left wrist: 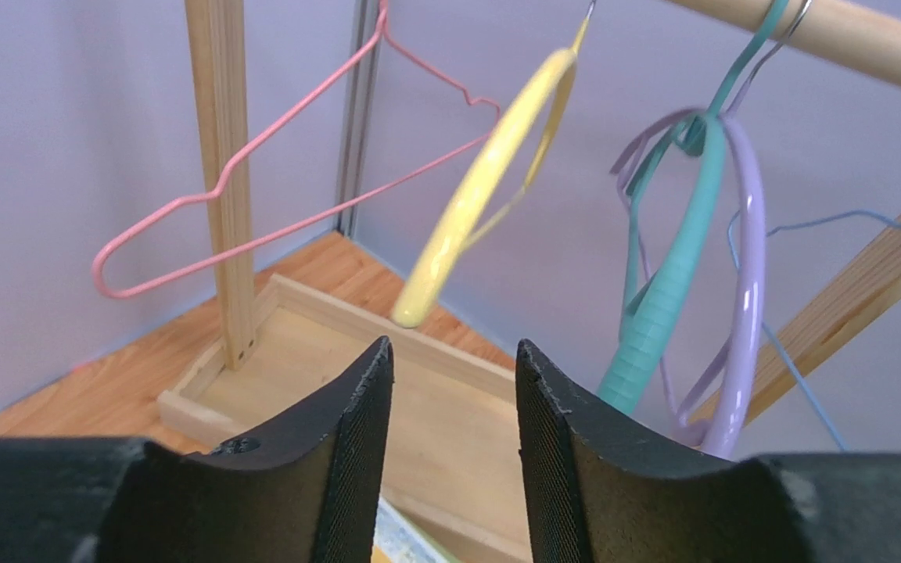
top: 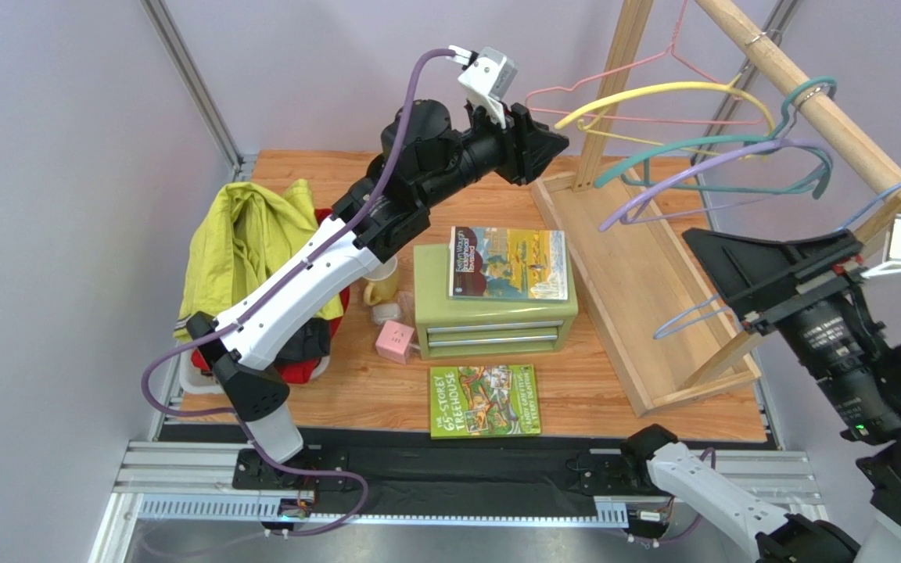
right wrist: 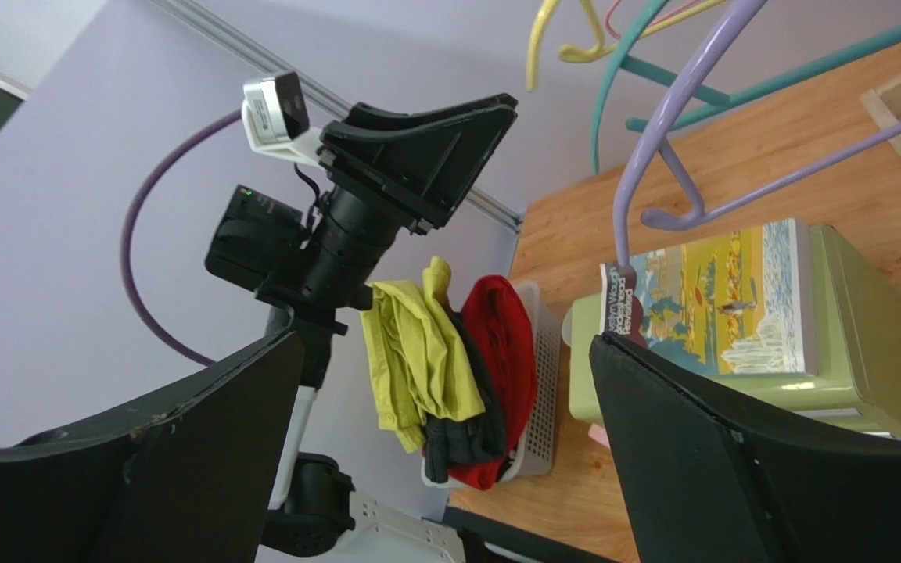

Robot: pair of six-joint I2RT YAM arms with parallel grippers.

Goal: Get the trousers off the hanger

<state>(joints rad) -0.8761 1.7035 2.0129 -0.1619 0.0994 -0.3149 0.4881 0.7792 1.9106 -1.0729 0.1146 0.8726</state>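
White basket (right wrist: 546,352) holds piled trousers (right wrist: 444,364): yellow-green, red, dark.

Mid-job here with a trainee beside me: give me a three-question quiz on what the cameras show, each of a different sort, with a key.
1. True or false: trousers hang on the yellow hanger.
2. Where is the yellow-green garment? A) piled in the white basket at the table's left B) on the rail C) on the green drawer box
3. Fill in: the left gripper faces the hangers with its jaws ____ and nothing between them.

Key: 1. False, it hangs bare, as do the pink, teal and purple ones. 2. A. 3. apart.
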